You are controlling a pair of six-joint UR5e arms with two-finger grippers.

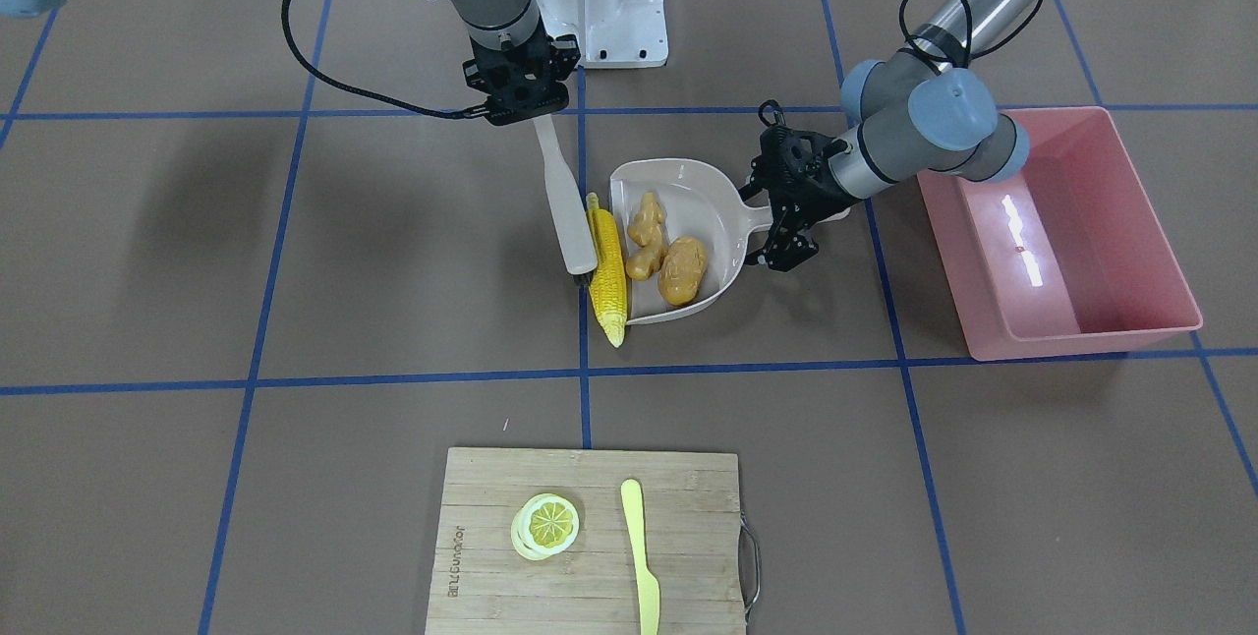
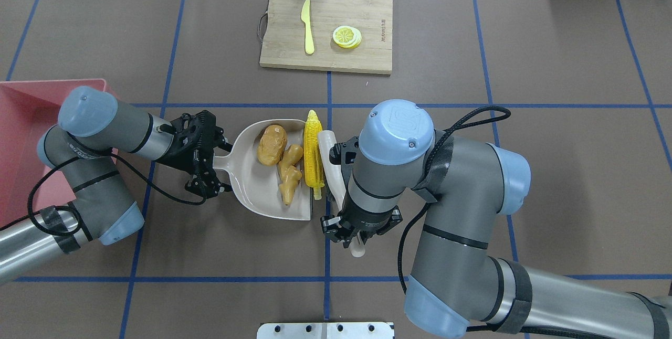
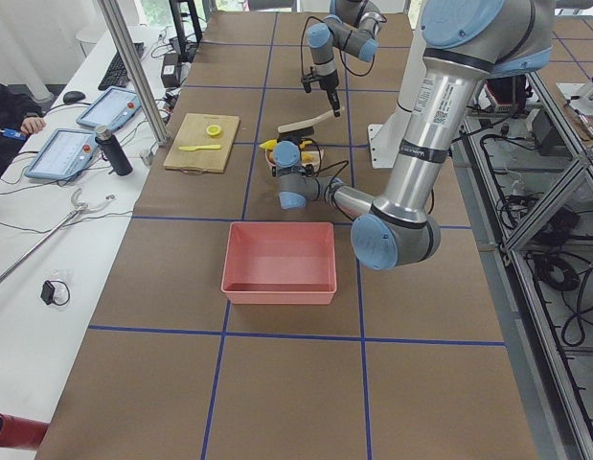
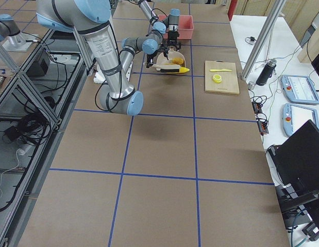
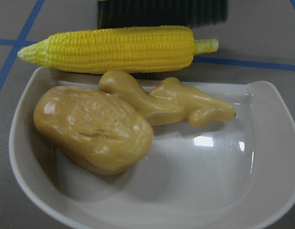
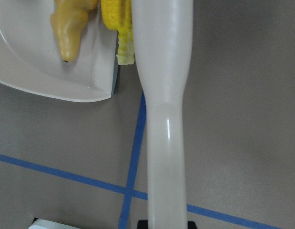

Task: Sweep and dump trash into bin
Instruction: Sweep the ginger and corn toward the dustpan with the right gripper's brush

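Overhead exterior view: the right gripper (image 2: 350,234) is seen clamped on the handle of a pale brush (image 2: 333,167), held low and slanted so that the dark bristles (image 5: 162,12) bear against the outer side of the corn cob (image 2: 314,149). The left gripper (image 2: 209,159) is closed on the handle of the beige dustpan (image 2: 247,192), which is kept flat on the table with its open lip facing the brush, presumably to brace it against the push.

The ginger root (image 2: 290,171) and the potato-like lump (image 2: 271,145) are already lying inside the pan, touching each other. The corn cob is lying along the lip, touching the ginger root, and is judged not yet fully in; one more short push is probably needed.

The pink bin (image 1: 1061,232) is standing just beside the left arm, well apart from the pan; nothing can be made out in it, though glare covers part of its floor. Its place on that side suits a lift-and-tip by the left arm.

The surface is a brown table cover (image 2: 472,181) marked with blue tape lines. A wooden cutting board (image 2: 367,13) with a lemon slice (image 2: 347,36) and a yellow knife (image 2: 308,27) sits at the far side. In the side views, a white side table with tablets and a dark bottle is seen, along with metal framing and cabling behind the robot.
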